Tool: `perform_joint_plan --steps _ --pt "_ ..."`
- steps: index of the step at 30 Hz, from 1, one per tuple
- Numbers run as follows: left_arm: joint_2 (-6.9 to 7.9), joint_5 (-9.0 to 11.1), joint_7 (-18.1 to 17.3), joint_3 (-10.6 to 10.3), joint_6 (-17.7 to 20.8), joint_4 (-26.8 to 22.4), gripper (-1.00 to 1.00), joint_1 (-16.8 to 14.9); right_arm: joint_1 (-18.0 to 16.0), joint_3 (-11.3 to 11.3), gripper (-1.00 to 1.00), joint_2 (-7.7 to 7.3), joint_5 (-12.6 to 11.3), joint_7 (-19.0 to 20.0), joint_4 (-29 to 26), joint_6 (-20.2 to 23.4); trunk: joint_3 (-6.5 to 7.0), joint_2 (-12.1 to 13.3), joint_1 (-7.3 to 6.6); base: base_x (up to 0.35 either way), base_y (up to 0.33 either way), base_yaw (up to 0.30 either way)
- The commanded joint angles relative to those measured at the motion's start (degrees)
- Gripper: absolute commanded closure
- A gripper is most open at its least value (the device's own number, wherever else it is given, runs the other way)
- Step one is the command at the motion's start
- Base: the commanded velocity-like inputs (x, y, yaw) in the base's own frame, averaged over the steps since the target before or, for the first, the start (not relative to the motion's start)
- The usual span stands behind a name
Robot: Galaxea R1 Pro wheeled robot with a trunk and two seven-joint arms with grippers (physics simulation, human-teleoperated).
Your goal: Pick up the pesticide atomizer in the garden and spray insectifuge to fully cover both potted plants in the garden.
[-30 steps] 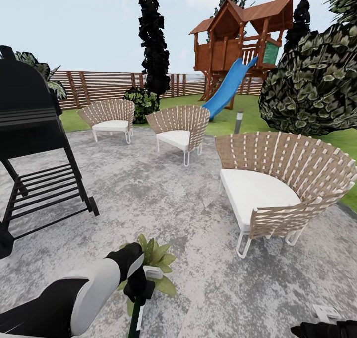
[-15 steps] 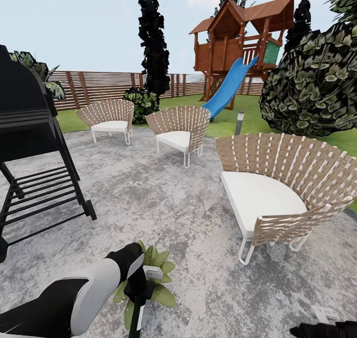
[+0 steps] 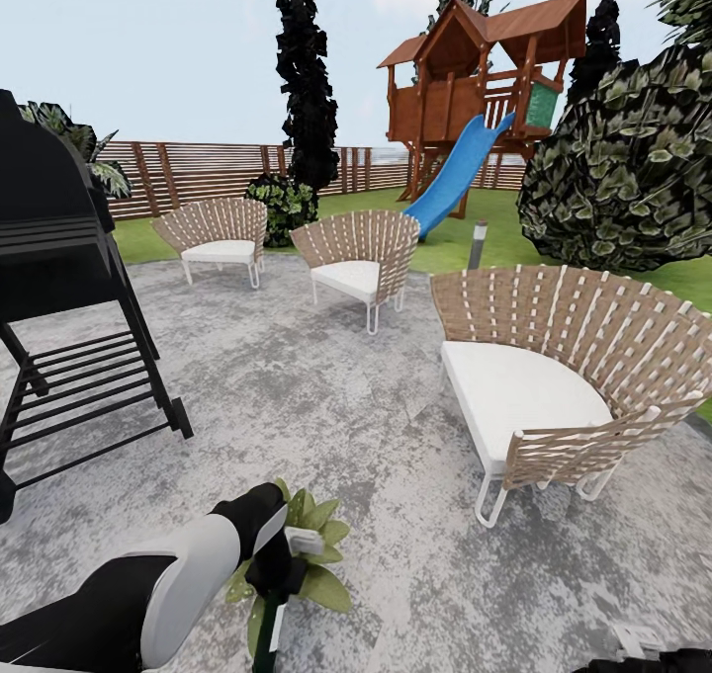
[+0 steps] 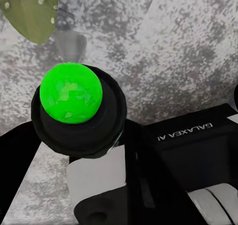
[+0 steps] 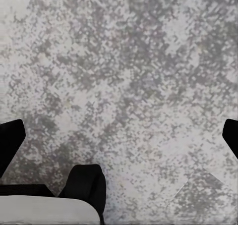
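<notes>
Left end effector [image 3: 282,574]: clamped on the pesticide atomizer [image 3: 297,546], poised over near potted plant [image 3: 314,545].
Left: second plant.

The round patio [image 3: 326,396] looks like rough, mottled grey stone, matt throughout. The three chairs [image 3: 554,377] have woven tan slats over thin white metal-looking legs, with smooth white cushions. The grill [image 3: 59,258] on the left is matt black metal. The fence [image 3: 198,171] and the playhouse [image 3: 475,70] look like brown stained wood; the slide [image 3: 457,171] is glossy blue plastic. The left arm [image 3: 188,579] has smooth white and black shells. In the left wrist view, a glossy green ball [image 4: 71,92] sits in a matt black collar.
</notes>
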Motion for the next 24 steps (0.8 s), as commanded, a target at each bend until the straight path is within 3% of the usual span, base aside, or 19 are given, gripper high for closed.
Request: perform_joint_plan --steps 1,3,6,9,12,14,18,20,24 --pt "0.0 -0.55 0.31 0.47 0.24 -0.09 1.0 -0.01 -0.09 -0.22 -1.0 0.03 0.95 0.4 0.17 0.13 -0.05 -0.03 -0.01 0.0 0.0 0.0" --pt "-0.01 -0.56 3.06 0.47 0.14 -0.11 1.0 -0.01 -0.08 -0.21 -1.0 0.03 2.2 0.4 0.46 0.15 -0.05 -0.03 -0.01 0.0 0.0 0.0" --pt "-0.05 -0.28 9.89 0.52 -0.07 -0.09 1.0 -0.01 -0.09 -0.17 -1.0 0.13 2.85 0.4 0.52 0.2 -0.05 -0.03 -0.01 0.0 0.0 0.0" --pt "-0.08 0.74 11.98 0.6 0.01 -0.01 1.0 0.01 -0.08 -0.16 -1.0 0.26 2.99 0.4 0.51 0.21 -0.05 -0.03 -0.01 0.0 0.0 0.0" --pt "-0.05 4.37 9.64 0.61 0.42 0.06 1.0 0.03 -0.1 -0.16 -1.0 0.22 2.98 0.4 0.52 0.21 -0.05 -0.03 -0.01 0.0 0.0 0.0" --pt "-0.01 6.35 5.78 0.61 0.83 0.03 1.0 0.01 -0.1 -0.18 -1.0 0.21 2.94 0.4 0.51 0.21 -0.05 -0.03 -0.01 0.0 0.0 0.0" --pt "0.08 7.24 3.8 1.09 0.99 0.08 1.0 -0.01 -0.1 -0.16 -1.0 0.21 2.93 0.4 0.51 0.21 -0.05 -0.03 -0.01 0.0 0.0 0.0" --pt "0.09 7.46 3.61 3.17 1.02 0.08 1.0 -0.01 -0.08 -0.22 -1.0 0.21 2.93 0.47 0.54 0.21 -0.05 -0.03 -0.01 0.0 0.0 0.0" --pt "0.13 7.44 3.59 3.74 1.25 0.07 1.0 -0.01 -0.08 -0.25 -1.0 0.21 2.9 0.48 0.59 0.21 -0.05 -0.03 -0.01 0.0 0.0 0.0"
